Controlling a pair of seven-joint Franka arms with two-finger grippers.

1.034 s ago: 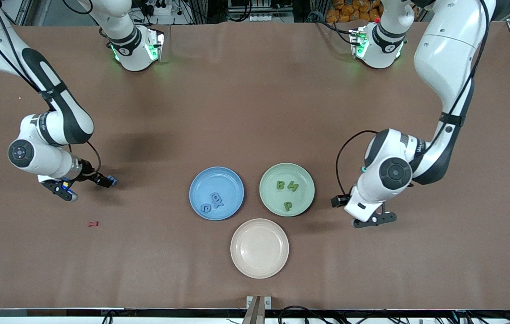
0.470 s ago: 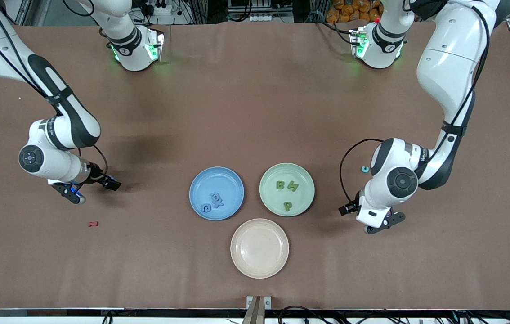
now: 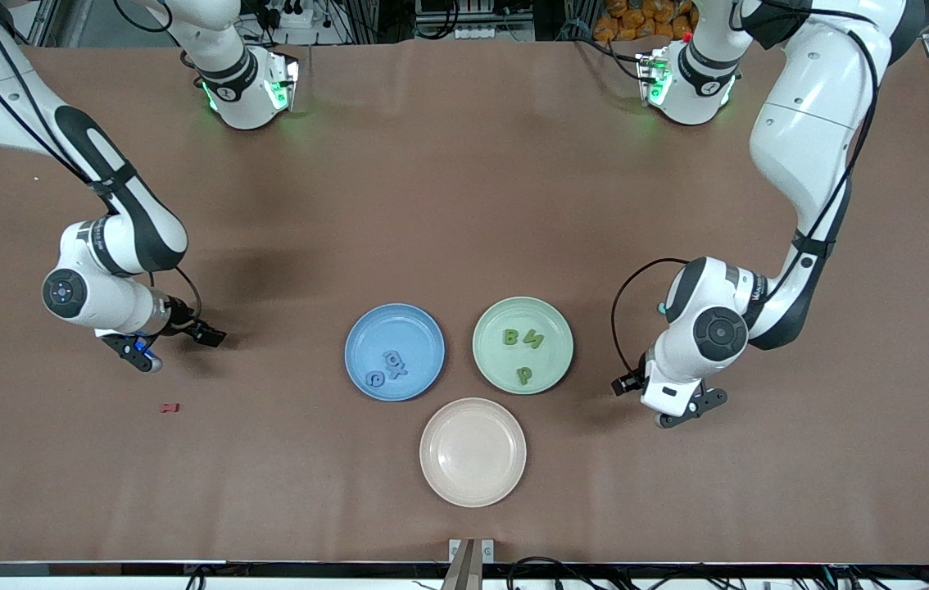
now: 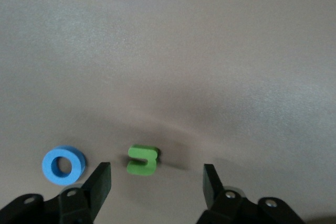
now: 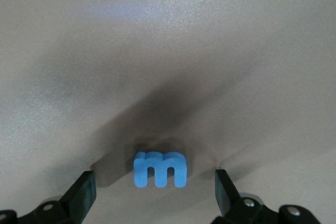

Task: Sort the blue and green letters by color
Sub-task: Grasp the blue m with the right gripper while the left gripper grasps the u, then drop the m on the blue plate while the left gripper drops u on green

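Observation:
My right gripper (image 3: 180,348) is open and hangs low over the table at the right arm's end. In the right wrist view it (image 5: 154,192) straddles a blue letter M (image 5: 160,169) lying flat. My left gripper (image 3: 690,410) is open beside the green plate (image 3: 553,360). In the left wrist view it (image 4: 155,184) is over a green letter, with a blue O (image 4: 63,164) just outside one finger. The green plate holds green B (image 3: 511,336), N (image 3: 533,339) and P (image 3: 523,375). The blue plate (image 3: 399,324) holds blue letters (image 3: 393,363).
An empty beige plate (image 3: 473,452) lies nearer the front camera than the two coloured plates. A small dark red letter (image 3: 169,407) lies on the table, nearer the front camera than my right gripper. Brown table cloth covers everything.
My right hand has shifted a little toward the plates. My left hand has moved slightly toward the front camera. Both grippers stay open. The plates and their letters have not moved.

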